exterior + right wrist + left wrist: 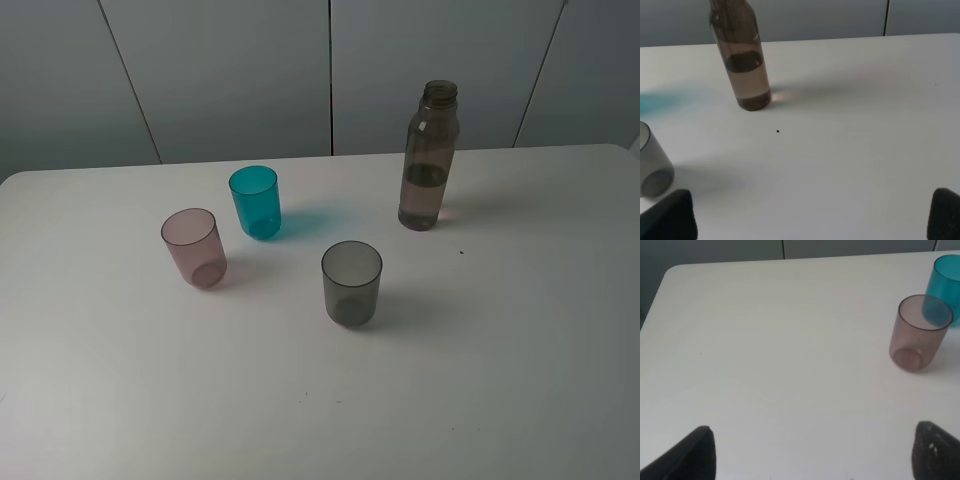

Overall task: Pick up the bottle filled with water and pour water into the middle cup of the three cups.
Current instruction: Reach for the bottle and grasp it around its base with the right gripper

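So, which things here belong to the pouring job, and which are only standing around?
For the job: bottle, part full of water; teal middle cup.
Only standing by: pink cup; grey cup.

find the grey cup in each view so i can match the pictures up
exterior high: grey cup near the middle, nearest the camera of the cups, left of the bottle
left wrist: not in it; only the pink cup and teal cup show
right wrist: grey cup cut off at the picture's edge, on the camera's side of the bottle
shared landmark: the bottle for exterior high and right wrist; the pink cup for left wrist
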`<state>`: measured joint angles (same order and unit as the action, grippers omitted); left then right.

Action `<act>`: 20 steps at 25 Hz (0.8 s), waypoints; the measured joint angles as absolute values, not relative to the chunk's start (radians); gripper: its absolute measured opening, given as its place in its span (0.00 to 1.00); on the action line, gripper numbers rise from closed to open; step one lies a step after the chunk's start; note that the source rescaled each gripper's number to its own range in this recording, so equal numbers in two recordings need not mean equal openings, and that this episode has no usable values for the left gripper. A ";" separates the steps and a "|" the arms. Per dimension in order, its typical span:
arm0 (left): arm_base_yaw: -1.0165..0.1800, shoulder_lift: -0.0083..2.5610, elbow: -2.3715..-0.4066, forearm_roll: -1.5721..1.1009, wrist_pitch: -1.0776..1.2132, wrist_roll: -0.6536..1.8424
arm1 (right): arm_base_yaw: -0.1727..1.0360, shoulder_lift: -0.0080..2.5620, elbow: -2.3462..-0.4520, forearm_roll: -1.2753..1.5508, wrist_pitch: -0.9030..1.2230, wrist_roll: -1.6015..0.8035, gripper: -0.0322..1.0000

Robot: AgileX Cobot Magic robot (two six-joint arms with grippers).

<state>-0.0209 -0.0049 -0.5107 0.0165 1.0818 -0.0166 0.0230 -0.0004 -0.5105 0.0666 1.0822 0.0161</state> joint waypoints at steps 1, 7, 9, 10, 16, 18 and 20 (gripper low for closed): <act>-0.021 -0.005 -0.511 0.017 1.082 -0.017 | 0.023 0.000 -0.510 0.067 1.082 0.016 1.00; -0.021 -0.005 -0.511 0.017 1.082 -0.017 | 0.023 0.000 -0.510 0.067 1.082 0.016 1.00; -0.021 -0.005 -0.511 0.017 1.082 -0.019 | 0.023 0.000 -0.510 0.067 1.082 0.016 1.00; -0.021 -0.005 -0.511 0.017 1.082 -0.019 | 0.023 0.000 -0.510 0.067 1.082 0.016 1.00; -0.021 -0.005 -0.511 0.017 1.082 -0.020 | 0.023 0.000 -0.510 0.067 1.082 0.016 1.00; -0.021 -0.005 -0.511 0.017 1.082 -0.020 | 0.023 0.000 -0.510 0.067 1.082 0.016 1.00; -0.021 -0.005 -0.511 0.017 1.082 -0.020 | 0.023 0.000 -0.510 0.067 1.082 0.016 1.00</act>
